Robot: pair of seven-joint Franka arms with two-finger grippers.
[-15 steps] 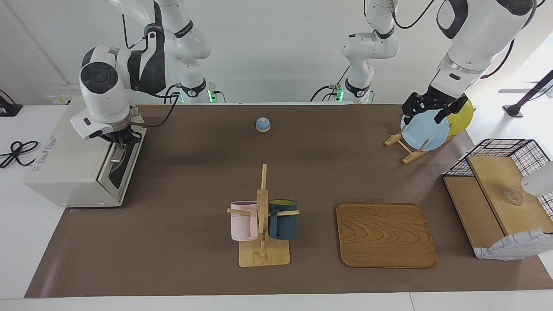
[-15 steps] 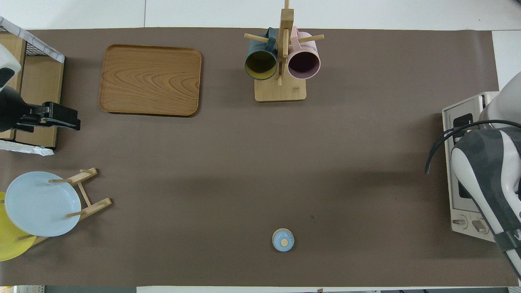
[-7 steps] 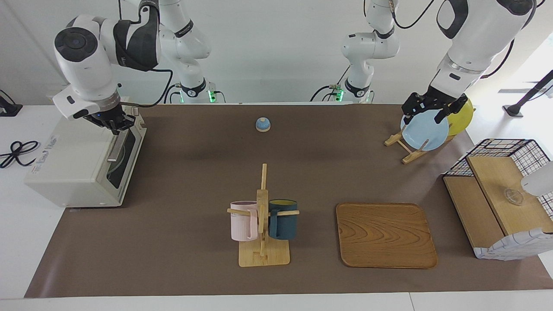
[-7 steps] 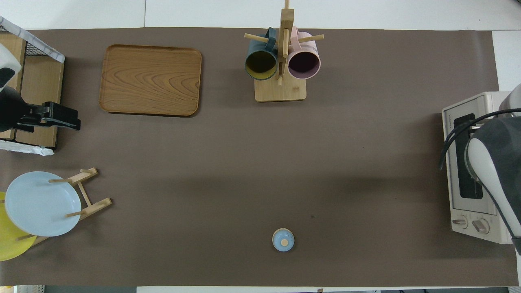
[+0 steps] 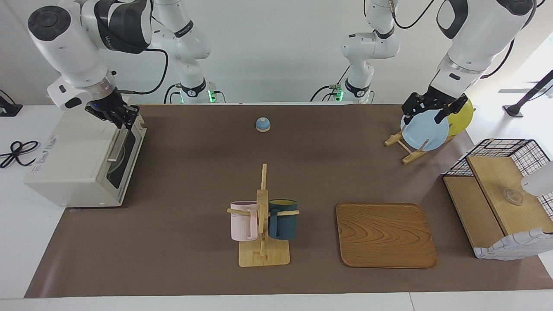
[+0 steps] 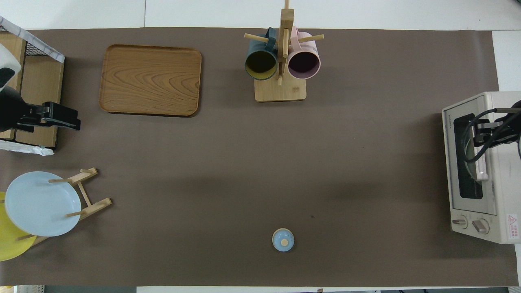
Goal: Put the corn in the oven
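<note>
The cream-white oven (image 5: 73, 160) stands at the right arm's end of the table, and its dark glass door with the bar handle (image 5: 116, 144) is shut. It also shows in the overhead view (image 6: 500, 195). The corn shows in neither view. My right gripper (image 5: 119, 117) hangs open and empty just above the oven's top front edge, over the handle (image 6: 482, 162); it also shows in the overhead view (image 6: 484, 132). My left gripper (image 5: 425, 113) waits, open and empty, raised near the plate rack.
A blue plate (image 5: 425, 129) and a yellow plate (image 5: 462, 115) stand in a wooden rack. A wooden box with a wire basket (image 5: 501, 203), a wooden tray (image 5: 386, 235), a mug tree with two mugs (image 5: 262, 216) and a small blue knobbed lid (image 5: 262, 124) are on the mat.
My right gripper has risen from the oven door's handle and drawn back above the oven's top. The door now stands shut. The left arm has not moved.
</note>
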